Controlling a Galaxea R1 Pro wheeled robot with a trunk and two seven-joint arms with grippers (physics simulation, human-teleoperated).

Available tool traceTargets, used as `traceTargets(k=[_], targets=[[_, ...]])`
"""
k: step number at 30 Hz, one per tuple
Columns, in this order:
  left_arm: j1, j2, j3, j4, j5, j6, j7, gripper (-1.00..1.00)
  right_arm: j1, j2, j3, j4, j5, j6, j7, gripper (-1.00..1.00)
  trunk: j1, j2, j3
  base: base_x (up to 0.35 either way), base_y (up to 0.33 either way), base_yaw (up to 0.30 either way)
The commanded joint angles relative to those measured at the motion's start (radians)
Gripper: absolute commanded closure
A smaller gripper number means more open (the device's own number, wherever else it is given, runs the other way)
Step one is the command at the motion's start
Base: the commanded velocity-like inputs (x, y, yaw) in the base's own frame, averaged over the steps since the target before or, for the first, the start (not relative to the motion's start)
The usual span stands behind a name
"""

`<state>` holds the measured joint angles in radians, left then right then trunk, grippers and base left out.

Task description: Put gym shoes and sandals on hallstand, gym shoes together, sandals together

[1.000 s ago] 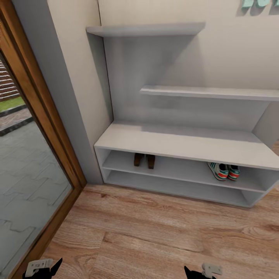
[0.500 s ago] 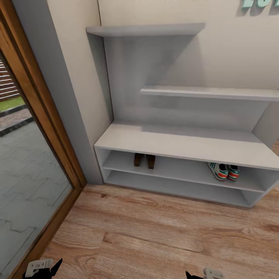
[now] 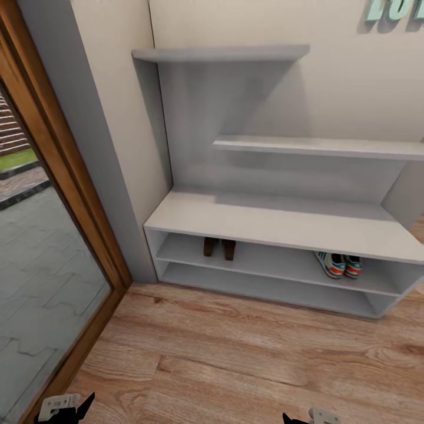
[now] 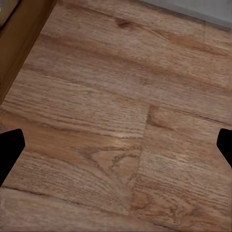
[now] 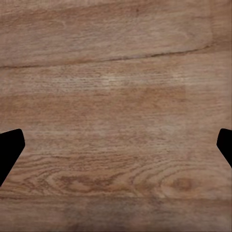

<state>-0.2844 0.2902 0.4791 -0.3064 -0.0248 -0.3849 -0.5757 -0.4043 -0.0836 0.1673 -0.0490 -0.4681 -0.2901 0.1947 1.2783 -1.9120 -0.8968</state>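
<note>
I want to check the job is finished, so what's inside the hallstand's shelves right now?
On the hallstand's upper open shelf, the two sandals stand together at the left and the two gym shoes together at the right. The bench top covers their back ends. What shows of the lower shelf holds nothing.

The rack [image 3: 277,221] is plain light grey, its two wall shelves the same grey; the sandals [image 3: 219,247] on its upper open level at left are dark brown; the gym shoes [image 3: 338,264] at right on that level are cream-white with green stripes and red accents. The floor [image 3: 247,359] is light-brown wood grain in planks with darker knots; the wall [image 3: 353,76] is cream, with teal lettering [image 3: 393,8] far right. The door frame [image 3: 65,176] at left is warm orange-brown wood; through its glass lies grey paving. The left tool [image 4: 116,145] and right tool [image 5: 116,145] have black fingertips.
</note>
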Motion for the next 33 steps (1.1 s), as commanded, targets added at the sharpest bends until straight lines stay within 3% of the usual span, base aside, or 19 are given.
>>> traceTargets(k=[1, 18, 33], targets=[[-0.001, 0.000, 0.007, 0.001, -0.003, -0.002, -0.007, -1.00, -0.001, 0.000, 0.008, 0.001, -0.011, -0.004, 0.005, -1.00, -0.004, 0.007, 0.002, 0.000, 0.000, 0.000], [-0.001, -0.002, 0.007, 0.003, -0.004, -0.002, -0.007, -1.00, -0.001, 0.001, 0.008, 0.021, -0.010, -0.003, 0.005, -1.00, -0.069, 0.126, 0.056, 0.000, 0.000, 0.000], [-0.001, -0.002, 0.007, 0.003, -0.004, -0.002, -0.007, -1.00, -0.001, 0.001, 0.008, 0.021, -0.010, -0.003, 0.005, -1.00, -0.069, 0.126, 0.056, 0.000, 0.000, 0.000]])
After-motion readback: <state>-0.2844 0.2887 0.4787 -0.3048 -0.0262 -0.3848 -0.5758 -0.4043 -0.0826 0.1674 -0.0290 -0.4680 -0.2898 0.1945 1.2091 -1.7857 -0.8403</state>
